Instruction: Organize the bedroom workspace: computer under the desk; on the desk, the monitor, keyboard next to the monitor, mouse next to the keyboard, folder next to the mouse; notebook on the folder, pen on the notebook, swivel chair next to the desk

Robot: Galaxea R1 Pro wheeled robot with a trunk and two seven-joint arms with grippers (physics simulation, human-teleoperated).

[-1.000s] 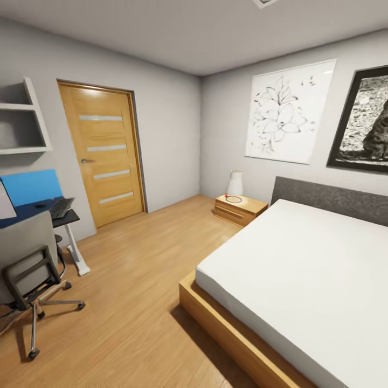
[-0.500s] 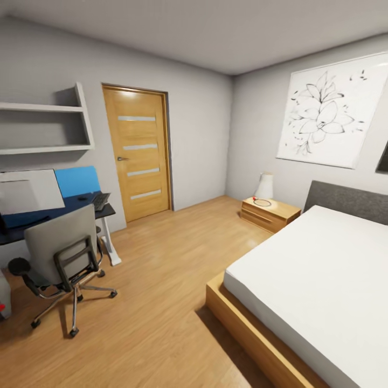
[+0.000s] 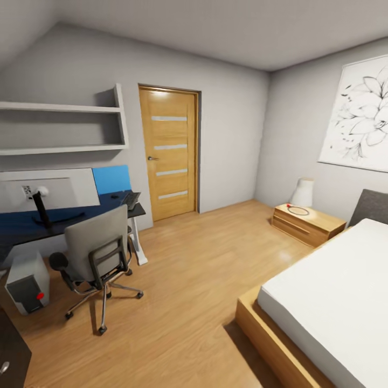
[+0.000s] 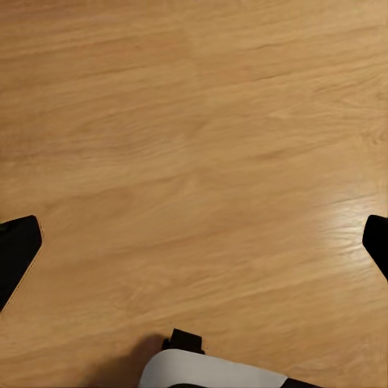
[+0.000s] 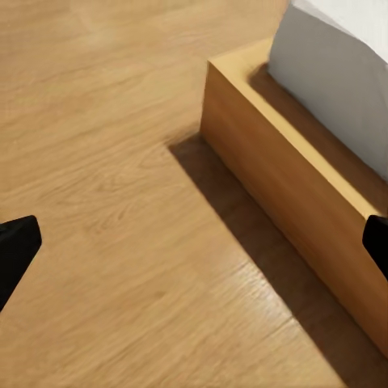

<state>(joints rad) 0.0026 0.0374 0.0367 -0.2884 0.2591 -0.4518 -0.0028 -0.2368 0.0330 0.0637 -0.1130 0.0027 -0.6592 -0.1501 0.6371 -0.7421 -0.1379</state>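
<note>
2 grippers of mine spread wide, empty. Swivel chair (image 3: 97, 253) lower left, beside desk (image 3: 21, 226); likely rolls easily, push backrest.

Soft even light, edges stretched

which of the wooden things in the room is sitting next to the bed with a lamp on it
The nightstand, the low drawer unit by the right wall. It carries the white lamp, unlike the tall door or the bed frame.

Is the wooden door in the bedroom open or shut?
Shut. The door lies flat inside its dark frame, with no gap at either edge, and nothing of another room shows past it.
</note>
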